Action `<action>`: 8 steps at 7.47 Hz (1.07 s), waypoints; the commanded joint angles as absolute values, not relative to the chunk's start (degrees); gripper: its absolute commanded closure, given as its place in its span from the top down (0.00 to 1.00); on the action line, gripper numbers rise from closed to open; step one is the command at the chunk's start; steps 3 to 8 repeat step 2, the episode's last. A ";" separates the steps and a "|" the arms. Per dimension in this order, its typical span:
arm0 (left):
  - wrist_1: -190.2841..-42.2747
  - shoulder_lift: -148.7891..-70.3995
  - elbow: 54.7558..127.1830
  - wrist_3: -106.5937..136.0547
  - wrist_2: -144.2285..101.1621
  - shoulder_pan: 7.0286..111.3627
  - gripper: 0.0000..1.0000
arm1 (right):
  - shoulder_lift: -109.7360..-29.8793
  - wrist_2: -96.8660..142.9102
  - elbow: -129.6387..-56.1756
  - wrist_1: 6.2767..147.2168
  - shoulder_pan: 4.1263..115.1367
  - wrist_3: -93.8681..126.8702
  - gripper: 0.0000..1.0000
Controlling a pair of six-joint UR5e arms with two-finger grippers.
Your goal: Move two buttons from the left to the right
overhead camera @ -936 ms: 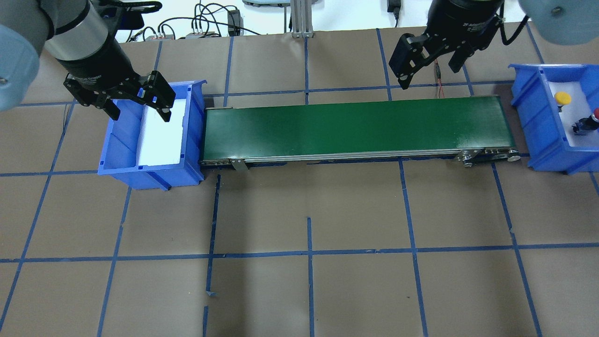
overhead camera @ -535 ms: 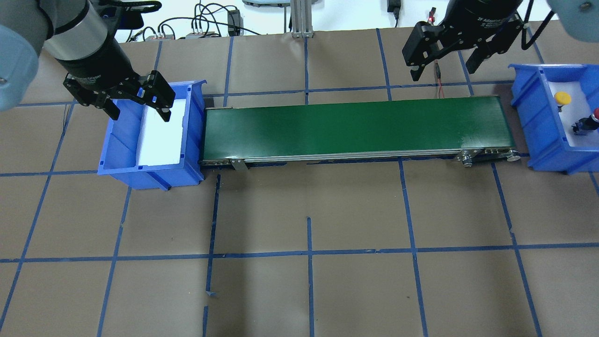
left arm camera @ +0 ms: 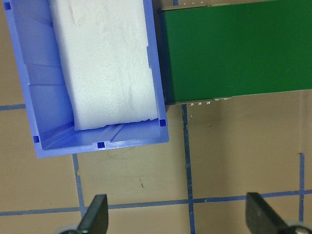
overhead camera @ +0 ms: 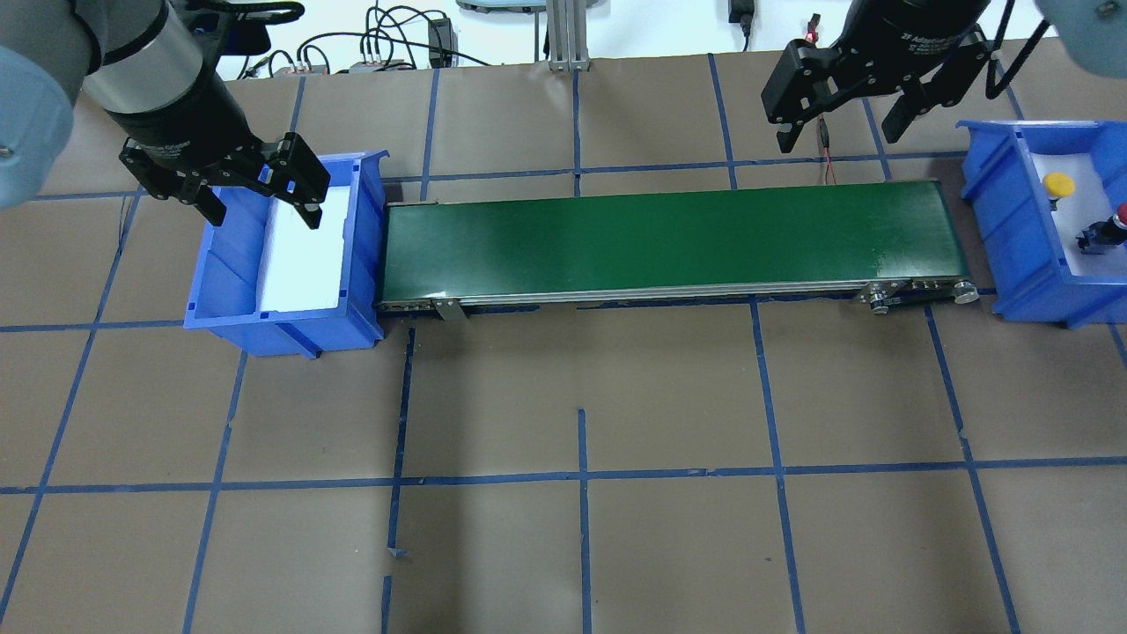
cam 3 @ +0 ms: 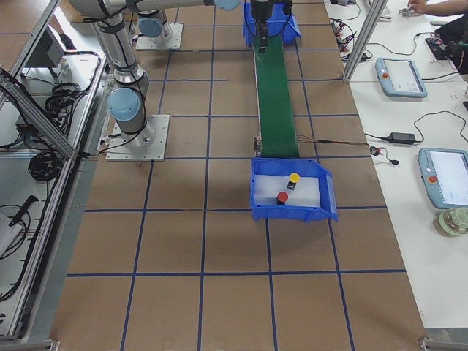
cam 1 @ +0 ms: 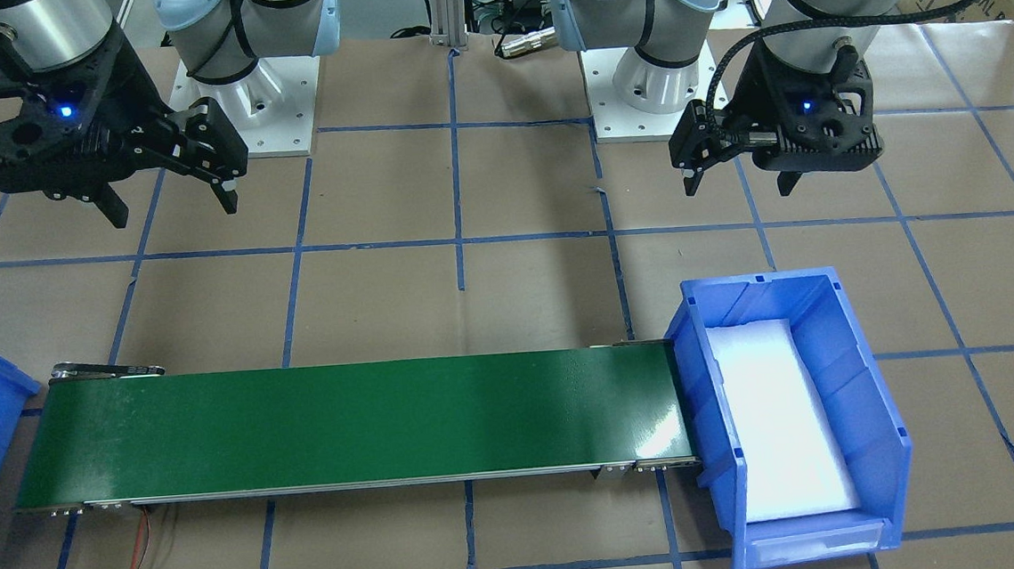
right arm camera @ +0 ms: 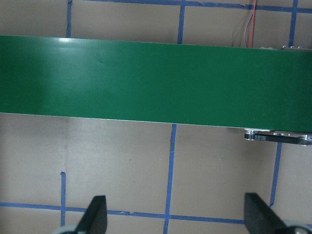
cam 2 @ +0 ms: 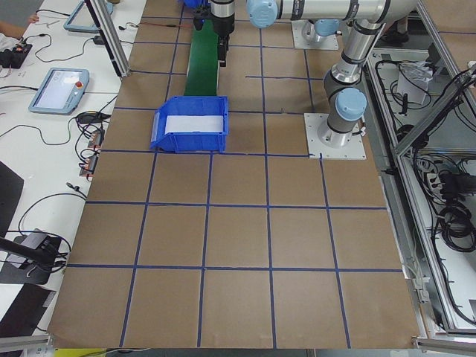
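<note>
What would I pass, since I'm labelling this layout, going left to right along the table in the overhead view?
Left blue bin → green conveyor belt → right blue bin, and inside it the yellow button → the red button.

Cropped by the overhead view's right edge: the blue bin (overhead camera: pixel 1012 211) and the red button (overhead camera: pixel 1101 236), cap barely showing.

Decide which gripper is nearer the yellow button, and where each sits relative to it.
Right. The right gripper hovers near the bin holding the yellow button; the left gripper hangs by the other bin, at the belt's opposite end.
</note>
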State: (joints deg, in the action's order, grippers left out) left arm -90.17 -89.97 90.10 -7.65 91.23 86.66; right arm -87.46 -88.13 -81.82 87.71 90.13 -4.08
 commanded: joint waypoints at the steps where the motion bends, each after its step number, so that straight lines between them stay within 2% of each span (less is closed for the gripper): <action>1: -90.18 -89.91 90.09 -7.73 91.23 86.66 1.00 | -87.45 -88.24 -81.83 87.45 90.18 -4.13 1.00; 8: -90.18 -89.91 90.17 -7.65 91.23 86.66 1.00 | -87.63 -88.16 -81.83 87.28 90.09 -4.13 1.00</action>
